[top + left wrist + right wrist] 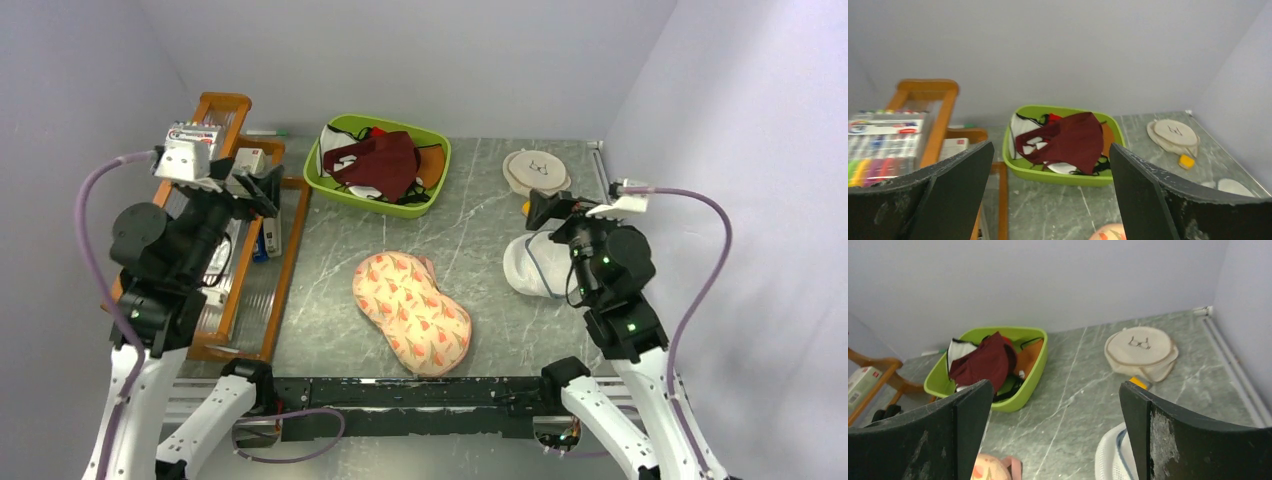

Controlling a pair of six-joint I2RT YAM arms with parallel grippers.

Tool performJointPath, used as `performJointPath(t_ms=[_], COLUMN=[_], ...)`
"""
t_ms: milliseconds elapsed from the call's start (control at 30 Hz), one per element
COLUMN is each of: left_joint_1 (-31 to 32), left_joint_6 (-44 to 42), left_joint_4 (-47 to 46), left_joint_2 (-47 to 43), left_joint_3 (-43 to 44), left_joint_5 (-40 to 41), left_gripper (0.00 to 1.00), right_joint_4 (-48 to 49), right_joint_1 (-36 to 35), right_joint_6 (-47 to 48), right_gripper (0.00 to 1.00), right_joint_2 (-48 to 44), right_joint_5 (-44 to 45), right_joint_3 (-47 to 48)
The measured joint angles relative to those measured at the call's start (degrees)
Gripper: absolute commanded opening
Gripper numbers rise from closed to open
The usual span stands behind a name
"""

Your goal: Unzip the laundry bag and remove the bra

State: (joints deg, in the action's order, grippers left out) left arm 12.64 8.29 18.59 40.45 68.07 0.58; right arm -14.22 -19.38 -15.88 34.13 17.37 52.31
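Note:
The laundry bag point(411, 311), a peanut-shaped cream-peach pouch with red and green leaf print, lies closed on the grey table's middle, long axis running from far left to near right. Its far tip shows in the left wrist view point(1109, 233) and, with a pink tab, in the right wrist view point(990, 468). The bra is not visible. My left gripper point(262, 190) is open and empty, raised over the wooden rack, well left of the bag. My right gripper point(540, 209) is open and empty, raised at the right above the white mesh bag.
A green bin point(377, 166) with a maroon garment point(377, 163) and other clothes stands at the back. A round cream disc point(536, 171) lies back right. A white mesh bag point(533, 266) lies right of the pouch. A wooden rack point(243, 240) with markers stands left.

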Motion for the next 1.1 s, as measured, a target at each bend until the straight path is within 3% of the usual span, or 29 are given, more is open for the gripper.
performJointPath(t_ms=[533, 867, 1100], left_joint_1=[0.7, 4.0, 4.7], left_joint_6=[6.8, 6.9, 6.5], left_joint_4=[-8.7, -8.7, -7.0], left_joint_2=[17.5, 22.1, 25.4], left_joint_3=[-10.8, -11.6, -11.6], left_joint_5=[-25.2, -31.6, -32.0], left_gripper=[0.99, 0.99, 0.99], right_joint_4=[7.6, 9.3, 12.0], right_joint_1=[-6.1, -7.0, -7.0], right_joint_6=[-10.9, -13.4, -13.1], right_gripper=[1.0, 1.0, 1.0], right_joint_2=[13.7, 17.4, 19.5], right_joint_5=[0.3, -0.2, -9.8], right_joint_3=[-8.5, -16.1, -20.2])
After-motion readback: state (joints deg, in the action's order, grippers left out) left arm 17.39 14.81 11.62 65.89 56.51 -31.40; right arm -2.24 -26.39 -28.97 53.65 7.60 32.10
